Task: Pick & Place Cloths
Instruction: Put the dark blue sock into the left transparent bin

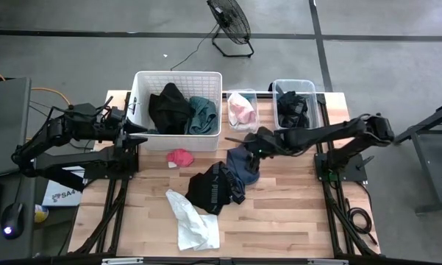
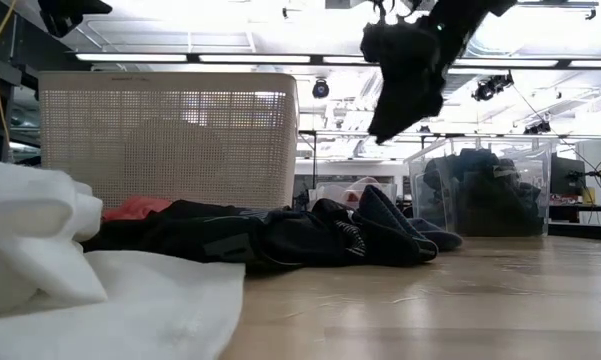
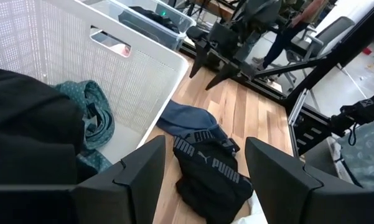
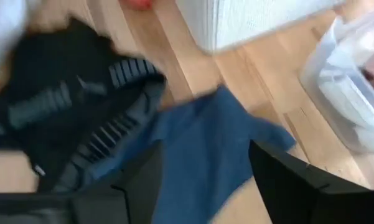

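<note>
the right gripper [image 1: 239, 138] hovers with jaws open and empty above the blue cloth [image 1: 243, 163], placed to pick it. it lies on the bench [image 1: 294, 213] touching the black cloth [image 1: 215, 188]. the left gripper [image 1: 141, 131], jaws apart, waits over the basket [image 1: 178, 76].

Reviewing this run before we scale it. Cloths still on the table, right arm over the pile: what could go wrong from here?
1. The right end effector is open above the blue cloth, which overlaps the black Puma cloth; a grab may lift both.
2. The white cloth lies close to the table's front edge; a drag could pull it off.
3. The left end effector hovers open by the white basket; the arms could crowd each other.
</note>
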Motion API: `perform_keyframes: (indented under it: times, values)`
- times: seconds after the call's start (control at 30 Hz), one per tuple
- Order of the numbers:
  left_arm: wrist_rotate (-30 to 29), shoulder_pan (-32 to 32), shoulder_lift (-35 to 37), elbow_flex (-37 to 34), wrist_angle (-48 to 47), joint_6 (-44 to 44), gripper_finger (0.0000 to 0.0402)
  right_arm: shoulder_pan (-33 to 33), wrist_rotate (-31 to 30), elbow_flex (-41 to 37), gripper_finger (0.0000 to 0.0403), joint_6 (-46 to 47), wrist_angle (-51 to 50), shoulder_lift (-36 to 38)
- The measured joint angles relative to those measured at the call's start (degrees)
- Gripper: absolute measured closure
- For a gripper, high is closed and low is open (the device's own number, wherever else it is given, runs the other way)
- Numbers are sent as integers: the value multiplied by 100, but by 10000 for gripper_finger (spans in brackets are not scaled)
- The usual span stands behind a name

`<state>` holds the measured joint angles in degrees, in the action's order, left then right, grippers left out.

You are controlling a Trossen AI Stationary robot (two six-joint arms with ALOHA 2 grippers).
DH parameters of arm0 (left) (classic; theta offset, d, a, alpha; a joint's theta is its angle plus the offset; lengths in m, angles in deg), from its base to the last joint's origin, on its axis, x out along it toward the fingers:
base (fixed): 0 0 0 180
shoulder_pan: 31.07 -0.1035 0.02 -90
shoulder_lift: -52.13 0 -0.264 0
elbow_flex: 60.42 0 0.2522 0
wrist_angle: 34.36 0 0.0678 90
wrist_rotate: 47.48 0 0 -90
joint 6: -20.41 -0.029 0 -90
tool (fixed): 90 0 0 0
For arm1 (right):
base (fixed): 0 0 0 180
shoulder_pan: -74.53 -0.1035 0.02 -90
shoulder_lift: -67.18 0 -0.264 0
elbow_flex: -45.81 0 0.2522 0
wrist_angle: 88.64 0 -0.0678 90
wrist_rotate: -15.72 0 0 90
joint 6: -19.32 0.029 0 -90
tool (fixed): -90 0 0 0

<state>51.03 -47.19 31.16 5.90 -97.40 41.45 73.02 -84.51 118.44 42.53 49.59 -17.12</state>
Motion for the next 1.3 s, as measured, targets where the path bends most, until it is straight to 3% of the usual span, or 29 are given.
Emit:
perform_keyframes:
  times: [0.3, 0.63, 1.03, 1.3]
  values:
    - [10, 0, 0, 0, -476, 20, 186, 14, 6, 0, 137, -652, -54, -698]
    - [8, 0, 2, 0, -480, 173, 186, 56, 86, 0, 140, -700, -16, -1429]
    - [6, 0, 2, 0, -478, 330, 186, 420, 979, 31, 141, -661, 43, -2109]
    - [-9, 0, 0, 0, -450, 341, 186, 429, 1010, 22, 173, -681, 76, -2150]
